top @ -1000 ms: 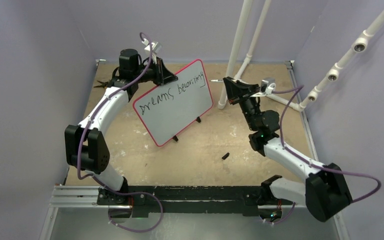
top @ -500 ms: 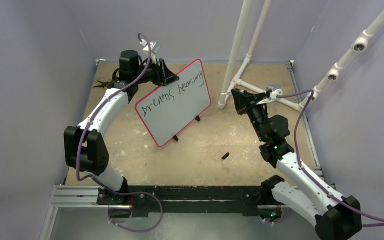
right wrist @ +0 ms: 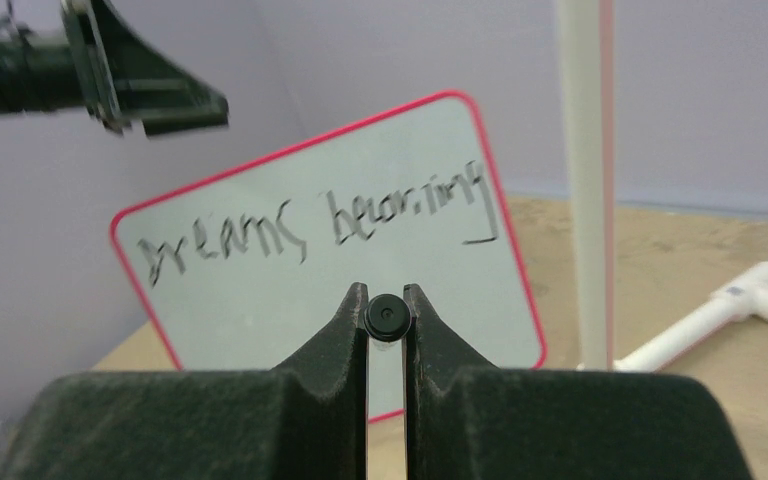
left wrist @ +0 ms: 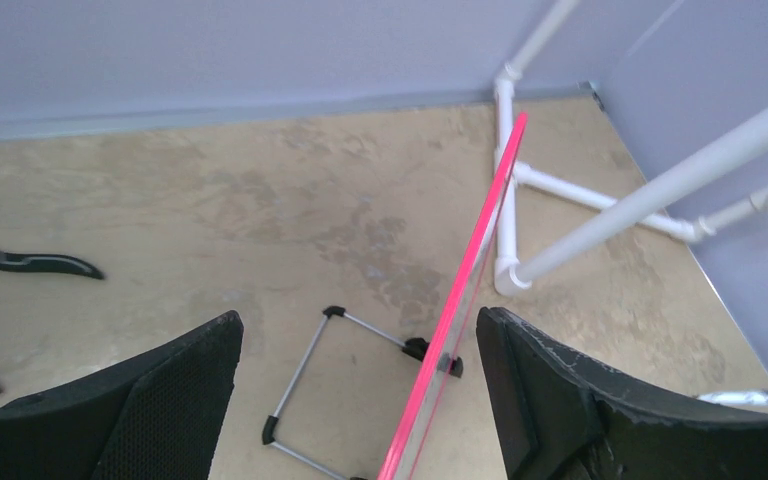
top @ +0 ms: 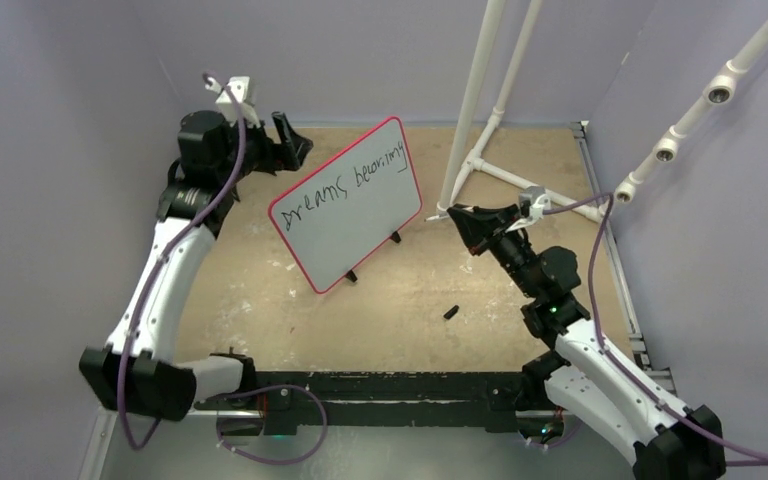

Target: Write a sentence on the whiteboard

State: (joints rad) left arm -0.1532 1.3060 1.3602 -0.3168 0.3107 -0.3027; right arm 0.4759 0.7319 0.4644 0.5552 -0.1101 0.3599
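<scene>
The whiteboard (top: 350,215) stands tilted on its black feet in the middle of the table, red-pink rim all round. The sentence (top: 352,182) reads "Dreams becoming", with a short stroke under its end, also plain in the right wrist view (right wrist: 320,225). My left gripper (top: 293,140) hangs open above and left of the board's top corner, apart from it; its wrist view shows the whiteboard (left wrist: 480,250) edge-on beyond the left gripper (left wrist: 358,325). To the board's right, my right gripper (top: 457,214) is shut on a marker (right wrist: 386,317), its tip (top: 438,214) pointing at the board.
A small black cap (top: 451,312) lies on the table in front of the board. A white pipe frame (top: 475,100) rises behind the right gripper. Black-handled pliers (left wrist: 30,263) lie at the far left. The board's wire stand (left wrist: 330,380) rests behind it.
My left gripper has opened, let go of the board's top left edge and drawn back to the left. The right arm has pulled the marker away toward the near right.
</scene>
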